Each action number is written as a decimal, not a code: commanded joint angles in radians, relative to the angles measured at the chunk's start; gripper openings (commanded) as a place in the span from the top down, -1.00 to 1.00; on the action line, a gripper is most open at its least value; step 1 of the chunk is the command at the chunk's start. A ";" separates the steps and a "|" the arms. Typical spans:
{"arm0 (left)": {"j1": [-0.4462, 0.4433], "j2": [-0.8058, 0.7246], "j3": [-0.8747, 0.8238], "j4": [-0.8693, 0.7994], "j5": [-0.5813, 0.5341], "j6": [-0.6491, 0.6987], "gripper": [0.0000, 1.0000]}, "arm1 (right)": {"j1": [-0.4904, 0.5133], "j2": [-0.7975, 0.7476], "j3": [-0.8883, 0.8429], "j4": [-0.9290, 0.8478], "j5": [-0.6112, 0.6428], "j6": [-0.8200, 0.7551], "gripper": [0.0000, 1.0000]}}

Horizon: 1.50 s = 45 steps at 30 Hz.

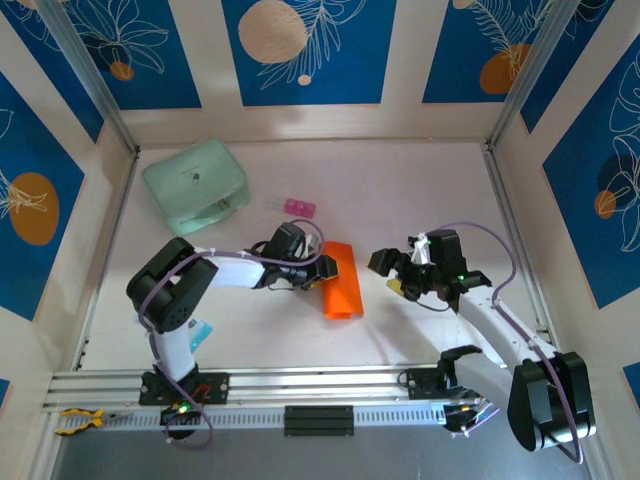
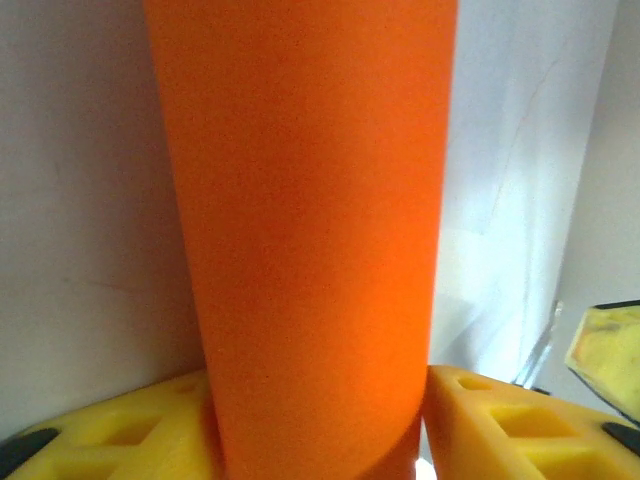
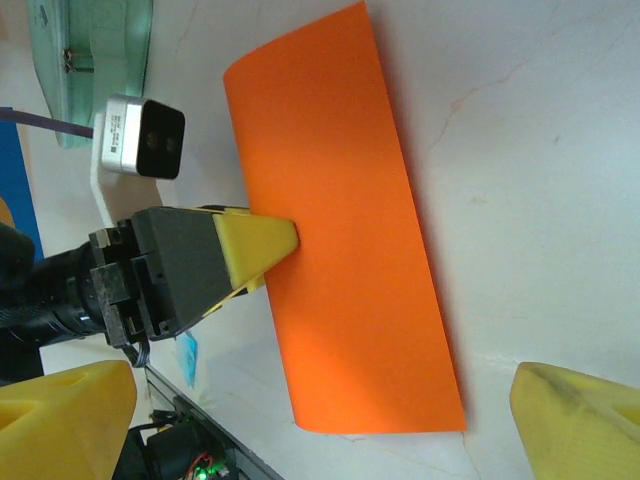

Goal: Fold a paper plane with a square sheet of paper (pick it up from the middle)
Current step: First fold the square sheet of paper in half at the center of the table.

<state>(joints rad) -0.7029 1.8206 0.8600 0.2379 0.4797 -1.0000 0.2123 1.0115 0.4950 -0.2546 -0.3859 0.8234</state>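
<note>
The square sheet of paper [image 1: 342, 282] is bright orange and doubled over into a narrow strip on the table's middle. One long side is a rounded, uncreased bend. My left gripper [image 1: 318, 268] is half open on its left edge. In the left wrist view the curved paper [image 2: 310, 230] runs up from between the yellow fingers [image 2: 500, 420]. My right gripper [image 1: 392, 268] hovers just right of the strip, open and apart from it. The right wrist view shows the paper [image 3: 340, 250] bulging in a loose fold, with the left arm's fingertip [image 3: 258, 245] on its edge and my own fingers [image 3: 575, 415] spread wide.
A mint-green case [image 1: 196, 183] lies at the back left and a small pink block [image 1: 299, 207] sits just behind the left gripper. A blue scrap [image 1: 200, 330] lies by the left arm's base. The metal rail [image 1: 320, 385] runs along the front edge.
</note>
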 commanded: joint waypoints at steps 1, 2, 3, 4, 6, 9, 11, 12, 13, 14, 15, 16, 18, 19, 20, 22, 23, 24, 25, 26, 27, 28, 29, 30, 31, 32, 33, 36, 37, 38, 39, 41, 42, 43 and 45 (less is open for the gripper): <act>-0.002 -0.041 0.043 -0.188 -0.070 0.096 -0.16 | 0.010 0.005 -0.017 -0.008 -0.031 0.001 -0.89; -0.003 -0.044 0.051 -0.212 -0.081 0.107 -0.17 | 0.009 0.009 -0.018 -0.008 -0.033 0.002 -0.88; -0.003 -0.050 0.060 -0.236 -0.093 0.119 -0.18 | 0.013 0.016 -0.018 -0.006 -0.034 0.004 -0.84; -0.002 -0.054 0.066 -0.263 -0.106 0.133 -0.21 | 0.014 0.022 -0.019 -0.004 -0.037 0.005 -0.81; -0.001 -0.062 0.076 -0.294 -0.122 0.153 -0.23 | 0.017 0.039 -0.016 0.000 -0.042 0.009 -0.78; -0.002 -0.073 0.085 -0.325 -0.138 0.178 -0.23 | 0.027 0.066 -0.013 0.017 -0.056 0.010 -0.72; -0.002 -0.075 0.096 -0.352 -0.152 0.195 -0.21 | 0.040 0.076 -0.010 0.026 -0.049 0.013 -0.68; -0.002 -0.074 0.103 -0.367 -0.161 0.204 -0.20 | 0.046 0.080 -0.008 0.032 -0.043 0.013 -0.68; -0.001 -0.073 0.106 -0.380 -0.169 0.211 -0.17 | 0.052 0.084 -0.006 0.040 -0.040 0.015 -0.69; -0.002 -0.071 0.107 -0.385 -0.176 0.214 -0.13 | 0.057 0.089 -0.006 0.045 -0.034 0.019 -0.68; -0.001 -0.069 0.106 -0.389 -0.181 0.214 -0.09 | 0.059 0.095 -0.005 0.049 -0.026 0.027 -0.68; -0.001 -0.066 0.105 -0.390 -0.184 0.213 -0.07 | 0.063 0.104 -0.003 0.057 -0.024 0.030 -0.68; -0.002 -0.057 0.108 -0.389 -0.183 0.210 -0.08 | 0.072 0.116 -0.003 0.079 -0.025 0.031 -0.68; -0.002 -0.048 0.111 -0.389 -0.178 0.213 -0.05 | 0.080 0.119 -0.005 0.094 -0.022 0.035 -0.67; -0.003 -0.042 0.119 -0.397 -0.178 0.216 -0.04 | 0.086 0.120 -0.008 0.106 -0.018 0.037 -0.67; -0.001 -0.031 0.128 -0.411 -0.183 0.225 -0.03 | 0.096 0.122 -0.009 0.117 -0.006 0.045 -0.68; -0.001 -0.027 0.130 -0.414 -0.181 0.230 -0.03 | 0.098 0.124 -0.009 0.118 0.000 0.046 -0.68; -0.003 -0.020 0.136 -0.425 -0.179 0.238 -0.03 | 0.099 0.126 -0.009 0.115 0.002 0.046 -0.68; -0.001 -0.014 0.145 -0.443 -0.182 0.246 -0.03 | 0.098 0.128 -0.009 0.116 0.004 0.046 -0.67; -0.001 -0.009 0.147 -0.457 -0.186 0.252 -0.03 | 0.099 0.130 -0.009 0.115 0.002 0.043 -0.68; -0.002 -0.005 0.149 -0.467 -0.188 0.263 -0.03 | 0.100 0.131 -0.007 0.112 0.002 0.040 -0.67; -0.002 -0.002 0.150 -0.473 -0.188 0.276 -0.03 | 0.101 0.131 -0.005 0.107 0.002 0.037 -0.67; -0.002 0.003 0.153 -0.481 -0.189 0.284 -0.03 | 0.101 0.131 -0.003 0.101 0.005 0.035 -0.68; -0.002 0.008 0.159 -0.491 -0.185 0.295 -0.03 | 0.101 0.131 -0.002 0.093 0.008 0.030 -0.68; -0.003 0.017 0.169 -0.504 -0.176 0.309 -0.02 | 0.101 0.131 -0.001 0.089 0.011 0.028 -0.68; -0.003 0.025 0.179 -0.519 -0.172 0.323 -0.01 | 0.101 0.131 -0.001 0.089 0.012 0.029 -0.68; -0.001 0.031 0.187 -0.536 -0.174 0.330 -0.01 | 0.101 0.130 -0.003 0.089 0.013 0.030 -0.68; -0.001 0.045 0.190 -0.536 -0.163 0.339 0.00 | 0.101 0.130 -0.004 0.089 0.011 0.031 -0.68; -0.001 0.051 0.196 -0.544 -0.162 0.346 0.01 | 0.102 0.130 -0.004 0.087 0.012 0.030 -0.68; -0.002 0.057 0.206 -0.567 -0.176 0.347 0.01 | 0.101 0.129 -0.004 0.083 0.013 0.029 -0.68; -0.001 0.064 0.214 -0.586 -0.188 0.354 0.01 | 0.102 0.129 -0.003 0.078 0.015 0.029 -0.68; -0.001 0.077 0.228 -0.611 -0.194 0.372 0.02 | 0.103 0.126 -0.003 0.072 0.023 0.025 -0.68; -0.002 0.084 0.235 -0.625 -0.197 0.381 0.02 | 0.102 0.125 -0.004 0.069 0.027 0.025 -0.68; -0.002 0.091 0.243 -0.634 -0.195 0.390 0.02 | 0.101 0.123 -0.005 0.068 0.030 0.025 -0.68; -0.002 0.102 0.252 -0.657 -0.200 0.396 0.01 | 0.101 0.121 -0.005 0.066 0.033 0.025 -0.69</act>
<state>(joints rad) -0.7025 1.8606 1.1084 -0.3397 0.3119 -0.6453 0.3084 1.1374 0.4904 -0.1589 -0.3607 0.8574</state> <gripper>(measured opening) 0.493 0.841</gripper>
